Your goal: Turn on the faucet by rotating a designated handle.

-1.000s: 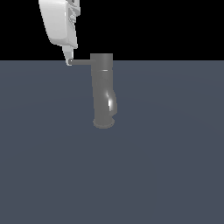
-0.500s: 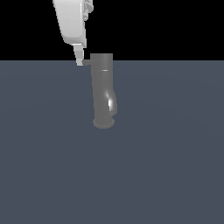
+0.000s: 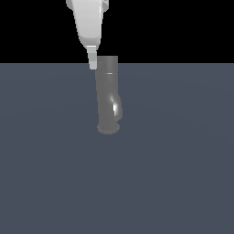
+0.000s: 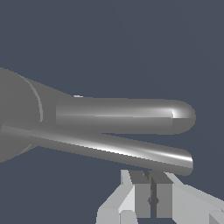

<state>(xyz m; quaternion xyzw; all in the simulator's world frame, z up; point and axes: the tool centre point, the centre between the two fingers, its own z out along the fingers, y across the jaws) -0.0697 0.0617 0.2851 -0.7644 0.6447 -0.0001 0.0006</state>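
In the wrist view we see our gripper (image 4: 152,192) with its fingers nearly together, only a thin slit between them, gripping nothing. Just beyond lies the handle (image 4: 109,148), then the faucet (image 3: 108,96), standing upright on the floor (image 3: 173,173).
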